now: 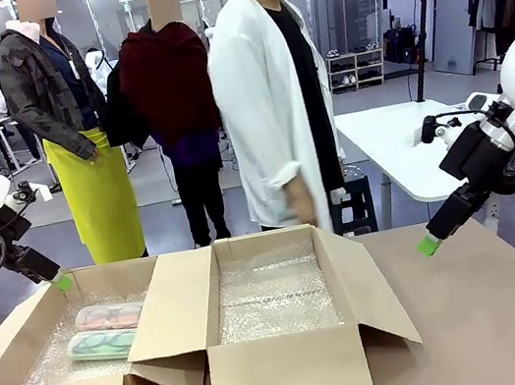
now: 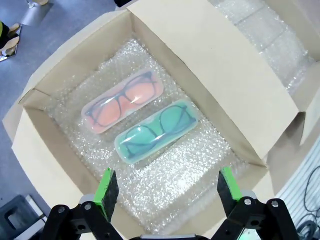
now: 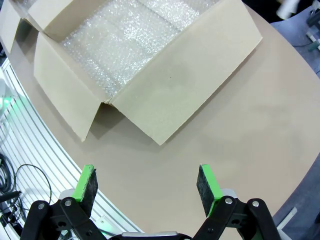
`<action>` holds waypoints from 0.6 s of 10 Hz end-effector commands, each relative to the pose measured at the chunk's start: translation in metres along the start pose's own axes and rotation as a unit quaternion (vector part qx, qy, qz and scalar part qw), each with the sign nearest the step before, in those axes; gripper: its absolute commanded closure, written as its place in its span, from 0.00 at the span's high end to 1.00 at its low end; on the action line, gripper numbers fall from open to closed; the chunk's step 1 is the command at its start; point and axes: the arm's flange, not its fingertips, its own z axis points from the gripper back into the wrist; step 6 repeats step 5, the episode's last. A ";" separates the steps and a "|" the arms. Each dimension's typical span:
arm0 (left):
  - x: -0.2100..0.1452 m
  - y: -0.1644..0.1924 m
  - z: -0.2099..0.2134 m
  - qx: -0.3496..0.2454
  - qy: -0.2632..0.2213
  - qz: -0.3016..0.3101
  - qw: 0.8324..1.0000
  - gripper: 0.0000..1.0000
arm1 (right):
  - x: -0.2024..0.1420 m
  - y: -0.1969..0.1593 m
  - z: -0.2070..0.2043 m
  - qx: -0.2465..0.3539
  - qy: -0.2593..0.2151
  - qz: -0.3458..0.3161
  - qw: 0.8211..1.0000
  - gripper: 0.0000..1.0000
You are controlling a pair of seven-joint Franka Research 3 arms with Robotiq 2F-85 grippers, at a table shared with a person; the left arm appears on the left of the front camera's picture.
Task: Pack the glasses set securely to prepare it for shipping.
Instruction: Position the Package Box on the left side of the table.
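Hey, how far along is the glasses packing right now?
Done: the pink case and green case lie side by side on bubble wrap in the left box. In hand: nothing; the left gripper is open above that box, and the right gripper is open over bare table. Left: both boxes have their flaps open, and the second box holds bubble wrap.

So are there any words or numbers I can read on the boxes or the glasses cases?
None that can be read.
The two brown cardboard boxes are plain.
The translucent pale pink case and the mint green case carry no print, only glasses showing through.
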 end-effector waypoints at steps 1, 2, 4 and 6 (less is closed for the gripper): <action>0.003 0.001 0.002 0.007 0.000 0.006 1.000 1.00 | 0.001 0.001 0.001 -0.002 0.006 -0.002 1.000 1.00; 0.003 0.001 0.002 0.007 0.000 0.006 1.000 1.00 | 0.001 0.001 0.001 -0.002 0.006 -0.002 1.000 1.00; 0.003 0.001 0.002 0.007 0.000 0.006 1.000 1.00 | 0.001 0.001 0.001 -0.002 0.006 -0.002 1.000 1.00; 0.003 0.001 0.002 0.007 0.000 0.006 1.000 1.00 | 0.001 0.001 0.001 -0.002 0.006 -0.002 1.000 1.00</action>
